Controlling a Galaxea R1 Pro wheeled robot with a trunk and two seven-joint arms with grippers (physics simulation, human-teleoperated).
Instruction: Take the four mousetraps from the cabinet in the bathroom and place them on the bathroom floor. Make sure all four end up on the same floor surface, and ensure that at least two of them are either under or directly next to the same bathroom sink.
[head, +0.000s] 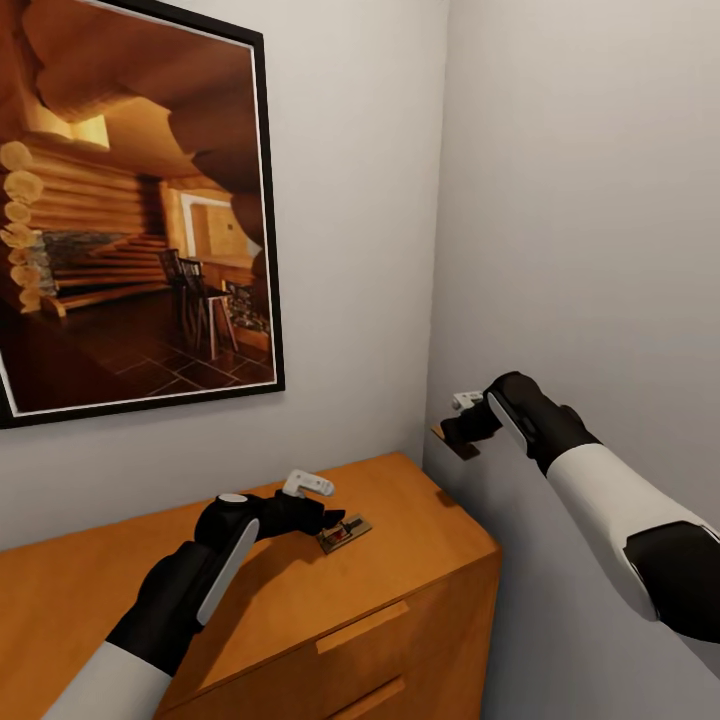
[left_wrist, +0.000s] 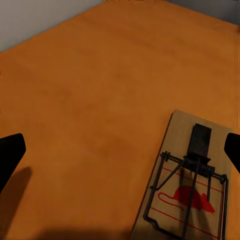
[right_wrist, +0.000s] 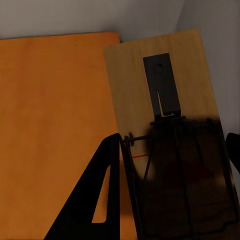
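Cabinet (head: 300, 560) is the reference: orange-brown top, drawer fronts with bar handles below, tucked into a wall corner under a framed cabin picture (head: 130, 210). Left arm reaches in over the cabinet top; left gripper (head: 335, 522) is spread wide, fingertips sit at opposite edges of its wrist view with bare wood and a trap between, holding nothing. One trap (left_wrist: 187, 185) lies flat on the cabinet top near the right front corner, just ahead of that gripper and within the span of the open jaws, off-centre toward the right fingertip. Right arm is held off the cabinet's right end, above top level, close to the side wall; right gripper (head: 462, 428) is clamped on a second trap (right_wrist: 165, 125), one finger (right_wrist: 97, 195) pressed along the board's long edge and the other at the far edge. The held board hangs clear of the cabinet. Handling, my read: thin stiff wooden board, very light, so little squeeze is needed; smooth flat faces could slip or pivot if pinched at a corner. The wire bar and spring on top look like the delicate and snag-prone part. Best hold is across the board's two long edges near mid-length, fingers clear of the wire; left gripper needs a sideways shift to centre first.
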